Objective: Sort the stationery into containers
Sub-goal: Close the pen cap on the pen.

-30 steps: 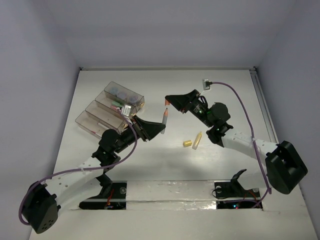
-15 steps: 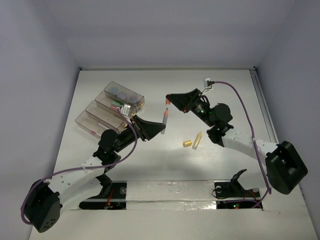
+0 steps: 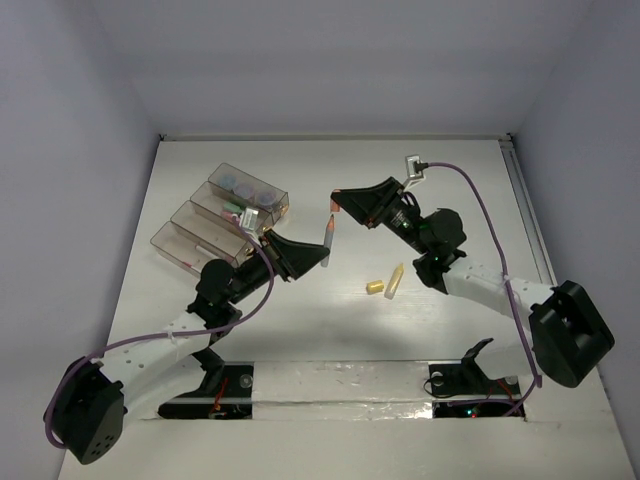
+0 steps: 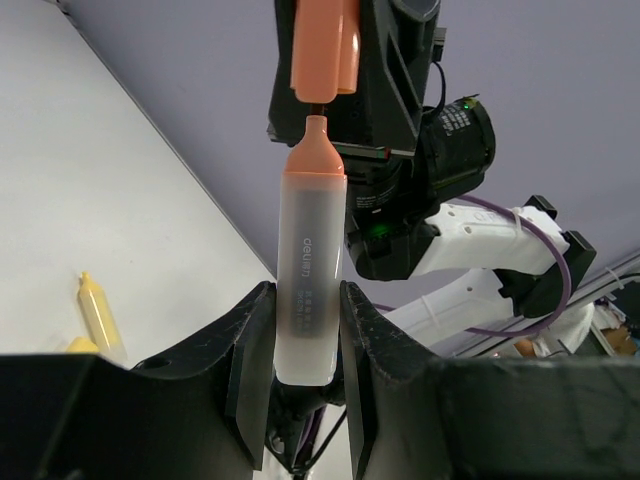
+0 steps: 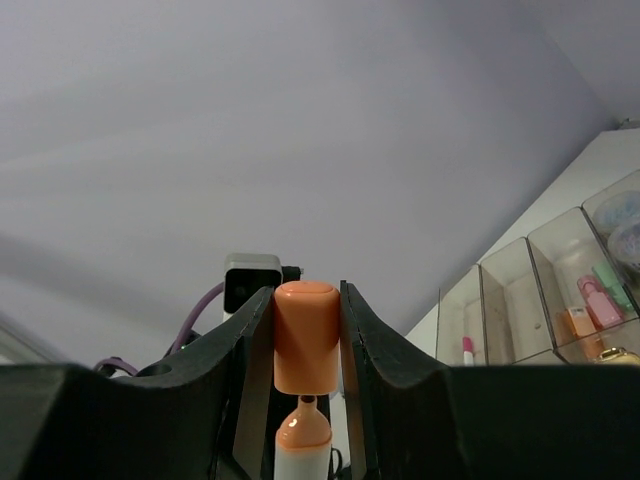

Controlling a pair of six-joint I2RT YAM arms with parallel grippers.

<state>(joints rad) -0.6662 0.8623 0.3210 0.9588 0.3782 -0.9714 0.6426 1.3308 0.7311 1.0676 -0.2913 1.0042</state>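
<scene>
Orange cap [image 5: 306,335] flanks behind right gripper [image 5: 304,292]

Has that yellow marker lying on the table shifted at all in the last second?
No. The yellow highlighter lies in the same spot, the small yellow piece beside it, just as far right of the containers.

Reaches inward with left arm [image 3: 160,340] and right arm [image 3: 480,285], both bent at the elbow. Clamps left gripper [image 3: 320,255] on an upright highlighter body [image 4: 308,270], fingers tight on 2 sides. Pinches orange cap [image 5: 306,335] in right gripper [image 3: 338,203], just above the highlighter's tip, not touching.
</scene>
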